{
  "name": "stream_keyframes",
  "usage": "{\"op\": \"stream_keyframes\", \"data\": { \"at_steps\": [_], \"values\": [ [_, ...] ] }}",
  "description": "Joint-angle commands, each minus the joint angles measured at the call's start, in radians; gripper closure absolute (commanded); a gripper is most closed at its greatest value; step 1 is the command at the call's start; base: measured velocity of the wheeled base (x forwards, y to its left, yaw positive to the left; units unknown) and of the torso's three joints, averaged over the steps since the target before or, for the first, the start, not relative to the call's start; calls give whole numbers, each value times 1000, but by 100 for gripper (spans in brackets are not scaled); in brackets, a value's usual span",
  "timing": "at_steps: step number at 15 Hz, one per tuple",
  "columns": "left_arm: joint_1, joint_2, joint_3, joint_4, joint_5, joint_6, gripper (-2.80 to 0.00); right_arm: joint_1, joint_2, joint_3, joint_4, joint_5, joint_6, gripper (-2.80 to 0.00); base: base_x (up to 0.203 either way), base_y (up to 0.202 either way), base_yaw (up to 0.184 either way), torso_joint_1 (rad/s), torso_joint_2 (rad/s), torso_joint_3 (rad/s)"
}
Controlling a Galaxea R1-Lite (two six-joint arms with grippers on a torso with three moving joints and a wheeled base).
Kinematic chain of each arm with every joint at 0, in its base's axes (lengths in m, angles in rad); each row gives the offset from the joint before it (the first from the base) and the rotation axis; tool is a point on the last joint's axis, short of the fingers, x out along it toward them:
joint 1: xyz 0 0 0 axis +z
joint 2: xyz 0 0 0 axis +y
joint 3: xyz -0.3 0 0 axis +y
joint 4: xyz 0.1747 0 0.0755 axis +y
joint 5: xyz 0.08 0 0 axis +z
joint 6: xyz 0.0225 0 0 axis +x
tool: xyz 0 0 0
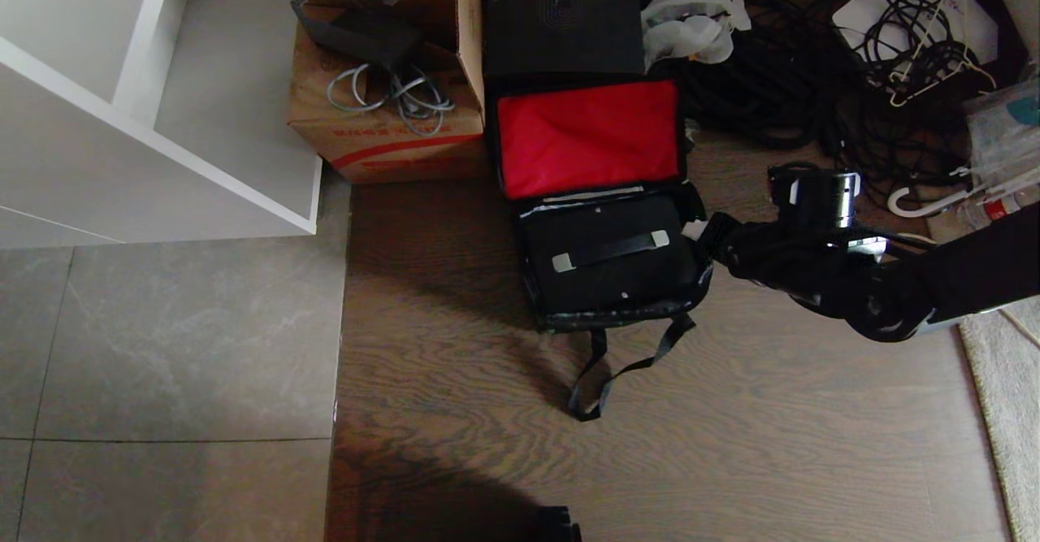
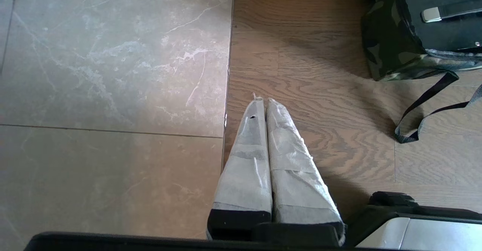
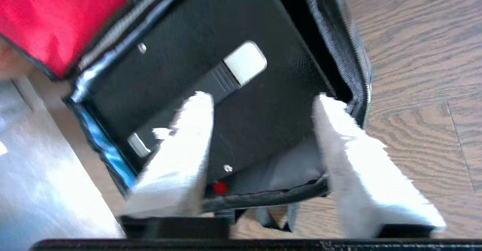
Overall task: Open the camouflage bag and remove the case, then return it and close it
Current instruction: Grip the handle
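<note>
Right wrist view showed the right gripper (image 3: 263,130) with its two taped fingers (image 3: 180,160) spread apart over the case (image 3: 263,104), pinching nothing; that picture was smeared, so whether either tip touched the case I could not tell. From the head view the gripper (image 1: 705,231) sat at the bag's right edge. Closing there risked catching the bag's soft side wall or zip rim instead of the case, or missing the handle (image 1: 611,250) and sliding off the smooth black top. The left gripper (image 2: 265,104) hung idle over the floor (image 2: 113,74), fingers pressed together.

The camouflage bag (image 1: 617,318) stood open on the wooden floor (image 1: 731,444), its red-lined lid (image 1: 587,136) leaning back against a black box (image 1: 561,14). The case lay flat inside, filling it, and its strap (image 1: 605,379) trailed loose in front.
</note>
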Motion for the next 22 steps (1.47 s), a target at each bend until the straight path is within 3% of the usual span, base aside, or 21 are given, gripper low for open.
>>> {"op": "stream_keyframes", "data": {
  "at_steps": [1,4,9,10,22],
  "values": [
    [0,0,9,0,0,-1,0,-18,17,8,-2,2,-49,0,0,0,0,0,0,0],
    [0,0,9,0,0,-1,0,-33,51,41,-2,1,-119,0,0,0,0,0,0,0],
    [0,0,9,0,0,-1,0,-57,72,23,-1,5,-130,0,0,0,0,0,0,0],
    [0,0,9,0,0,-1,0,-57,72,23,-1,5,-134,-280,0,0,0,0,0,0],
    [0,0,9,0,0,-1,0,-77,168,26,-14,-2,-143,-280,0,0,0,0,0,0]
  ]
}}
